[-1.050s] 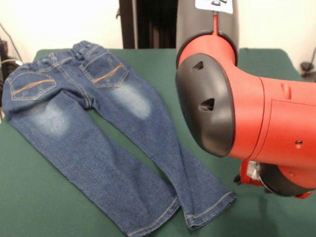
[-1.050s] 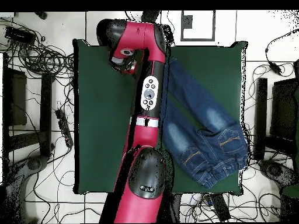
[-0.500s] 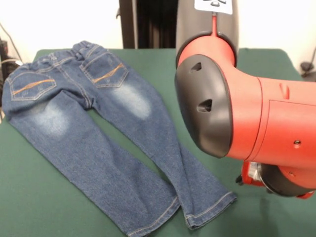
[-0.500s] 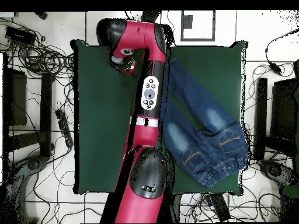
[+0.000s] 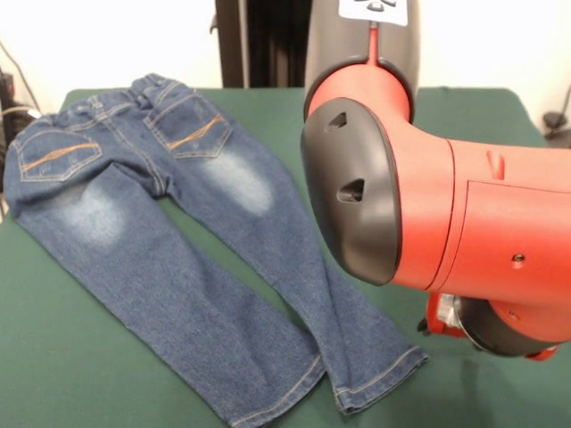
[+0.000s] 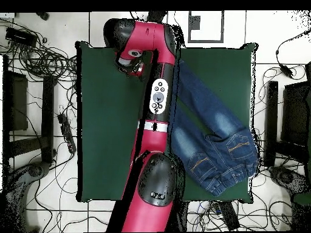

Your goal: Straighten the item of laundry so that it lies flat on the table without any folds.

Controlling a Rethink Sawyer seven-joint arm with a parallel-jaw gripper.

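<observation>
Fingers hidden behind red arm [image 5: 464,223]

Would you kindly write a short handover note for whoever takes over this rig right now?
Gripper: above bare table, beside the leg ends; holds nothing; open or shut cannot be told.
Jeans: back side up on the green table, waistband towards one corner, legs spread apart, hems near the opposite edge.
Done: jeans look largely flat.
Left: check the part hidden under the arm for folds.

The jeans [image 5: 187,259] lay back-side up on the surface [image 5: 71,357], waistband toward the far left corner, both legs spread toward the near edge. My red and black arm [image 5: 428,205] filled the right side.
</observation>
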